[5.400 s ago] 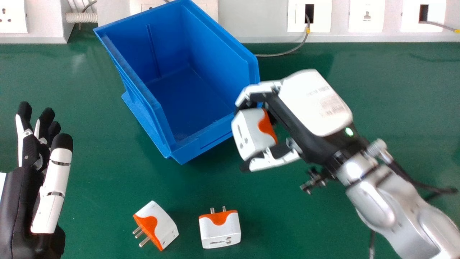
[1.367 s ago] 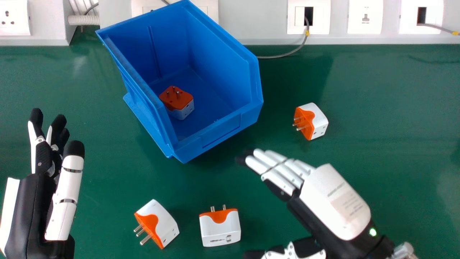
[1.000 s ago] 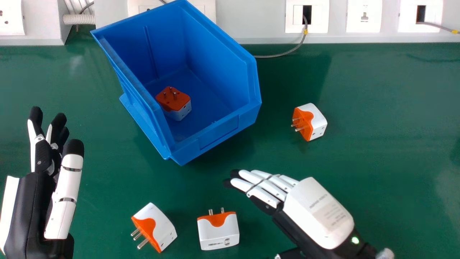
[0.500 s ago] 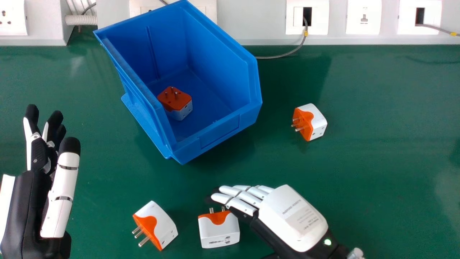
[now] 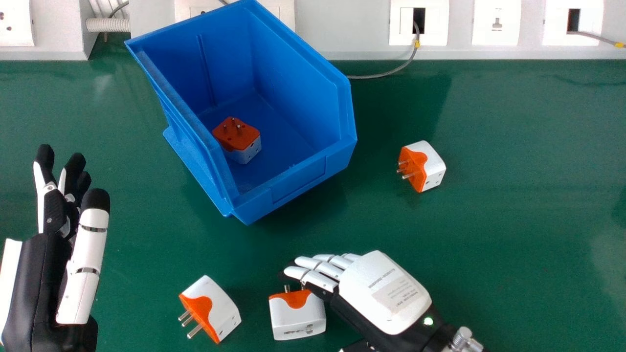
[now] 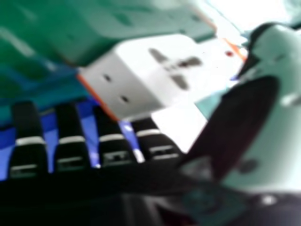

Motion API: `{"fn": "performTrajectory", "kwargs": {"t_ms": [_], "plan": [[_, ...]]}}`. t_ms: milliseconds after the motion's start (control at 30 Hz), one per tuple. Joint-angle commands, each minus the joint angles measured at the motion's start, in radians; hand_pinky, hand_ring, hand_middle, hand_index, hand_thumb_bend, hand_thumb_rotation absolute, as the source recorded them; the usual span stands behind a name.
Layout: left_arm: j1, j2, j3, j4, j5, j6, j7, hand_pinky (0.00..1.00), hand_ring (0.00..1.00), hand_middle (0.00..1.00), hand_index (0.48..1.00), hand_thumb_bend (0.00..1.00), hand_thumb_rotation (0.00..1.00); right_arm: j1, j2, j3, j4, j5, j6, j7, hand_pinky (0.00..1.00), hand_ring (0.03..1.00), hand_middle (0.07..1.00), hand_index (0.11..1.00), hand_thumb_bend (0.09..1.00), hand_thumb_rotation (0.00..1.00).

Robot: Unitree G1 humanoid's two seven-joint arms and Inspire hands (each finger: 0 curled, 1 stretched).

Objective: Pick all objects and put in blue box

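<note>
the left hand (image 5: 36, 283) is black with a white strip (image 5: 11, 271) down its outer side; its white thumb (image 5: 80, 288) has a rounded black tip (image 5: 96, 199) and thin dark bands (image 5: 93, 228). the right hand (image 5: 364, 288) has a smooth white cover (image 5: 401, 315) with small print, white casings on its fingers (image 5: 320, 279), a glowing green light (image 5: 428, 321) and a silvery metal knob (image 5: 461, 337). in the right hand view, pale stripes (image 6: 72, 140) cross the black fingers.
</note>
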Motion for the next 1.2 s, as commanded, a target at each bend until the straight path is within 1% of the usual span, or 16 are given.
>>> {"fn": "performTrajectory", "kwargs": {"t_ms": [0,67,133,200,267,333,367,400,467,533,667,733,767,1033,1100,1167], "plan": [[0.002,0.010,0.007,-0.018,0.000,-0.020,-0.003,1.00,1.00,1.00,0.981,0.38,0.80,-0.036,0.003,0.010,-0.012,0.000,0.017,0.018,0.71,0.824,0.873,0.848,0.492,0.62],[0.002,0.009,0.006,-0.018,-0.009,-0.019,-0.006,1.00,1.00,1.00,0.981,0.38,0.80,-0.046,0.001,0.016,-0.018,-0.001,0.026,0.020,0.70,0.823,0.874,0.850,0.492,0.62],[0.002,0.008,0.006,-0.018,-0.010,-0.022,-0.007,1.00,1.00,1.00,0.981,0.38,0.80,-0.055,0.001,0.021,-0.017,-0.002,0.032,0.017,0.70,0.822,0.873,0.850,0.493,0.63],[0.003,0.009,0.007,-0.020,-0.010,-0.023,-0.009,1.00,1.00,1.00,0.982,0.37,0.80,-0.063,0.000,0.026,-0.016,-0.003,0.037,0.018,0.69,0.817,0.868,0.846,0.499,0.62],[0.004,0.008,0.007,-0.025,-0.007,-0.017,-0.007,1.00,1.00,1.00,0.982,0.36,0.80,-0.071,-0.001,0.032,-0.017,-0.003,0.041,0.033,0.69,0.814,0.865,0.841,0.502,0.62],[0.004,0.008,0.006,-0.026,-0.007,-0.017,-0.007,1.00,1.00,1.00,0.982,0.36,0.80,-0.078,-0.003,0.038,-0.024,-0.006,0.052,0.055,0.69,0.813,0.863,0.839,0.504,0.62],[0.004,0.008,0.006,-0.027,-0.004,-0.017,-0.006,1.00,1.00,1.00,0.982,0.36,0.80,-0.082,-0.004,0.041,-0.033,-0.008,0.061,0.078,0.68,0.812,0.862,0.838,0.505,0.62],[0.005,0.008,0.005,-0.031,-0.006,-0.012,-0.006,1.00,1.00,1.00,0.982,0.36,0.80,-0.085,-0.006,0.044,-0.042,-0.013,0.071,0.096,0.68,0.811,0.861,0.836,0.506,0.61],[0.002,0.009,0.006,-0.028,-0.014,-0.014,-0.010,1.00,1.00,1.00,0.982,0.36,0.80,-0.091,-0.009,0.049,-0.061,-0.014,0.092,0.144,0.68,0.811,0.861,0.836,0.506,0.61],[0.000,0.010,0.008,-0.023,-0.018,-0.016,-0.013,1.00,1.00,1.00,0.986,0.36,0.81,-0.097,-0.008,0.054,-0.072,-0.014,0.107,0.170,0.69,0.811,0.861,0.835,0.503,0.63],[-0.003,0.009,0.010,-0.021,-0.016,-0.019,-0.012,1.00,1.00,1.00,0.988,0.37,0.80,-0.112,-0.004,0.067,-0.085,-0.021,0.137,0.222,0.68,0.800,0.850,0.821,0.510,0.61],[-0.004,0.009,0.010,-0.020,-0.019,-0.022,-0.015,1.00,1.00,1.00,0.987,0.38,0.80,-0.114,-0.002,0.068,-0.095,-0.016,0.150,0.250,0.68,0.797,0.846,0.816,0.514,0.61],[-0.004,0.009,0.011,-0.021,-0.021,-0.020,-0.015,1.00,1.00,1.00,0.987,0.38,0.80,-0.114,-0.002,0.069,-0.100,-0.015,0.155,0.261,0.68,0.796,0.844,0.813,0.516,0.60],[-0.004,0.012,0.012,-0.020,-0.015,-0.020,-0.016,1.00,1.00,1.00,0.987,0.36,0.81,-0.121,-0.003,0.085,-0.114,-0.027,0.192,0.306,0.68,0.789,0.831,0.805,0.506,0.59],[-0.004,0.012,0.012,-0.022,-0.020,-0.017,-0.017,1.00,1.00,1.00,0.987,0.35,0.81,-0.123,-0.003,0.088,-0.117,-0.024,0.198,0.319,0.68,0.792,0.833,0.807,0.500,0.59],[-0.005,0.011,0.012,-0.025,-0.022,-0.016,-0.016,1.00,1.00,1.00,0.989,0.36,0.81,-0.125,-0.003,0.092,-0.117,-0.027,0.202,0.323,0.69,0.797,0.837,0.812,0.495,0.59]]}}
